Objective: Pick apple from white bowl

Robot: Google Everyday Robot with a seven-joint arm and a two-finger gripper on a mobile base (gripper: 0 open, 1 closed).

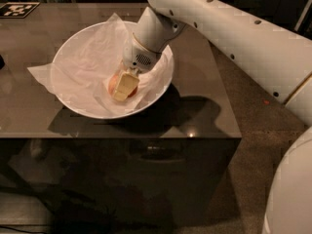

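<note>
The white bowl (68,52) stands on the dark table, lined with crumpled white paper (90,62). The red-orange apple (114,84) lies in the bowl's right half, mostly hidden. My gripper (123,85) reaches down into the bowl from the upper right. One pale finger (125,85) lies across the apple's near side and the other is hidden behind it. The gripper is shut on the apple, just above the paper.
The white arm (229,33) crosses the table's right side. The dark glossy table (195,111) ends just in front of the bowl and to its right. A black-and-white marker tag (17,9) lies at the far left corner. Brown floor (253,145) lies to the right.
</note>
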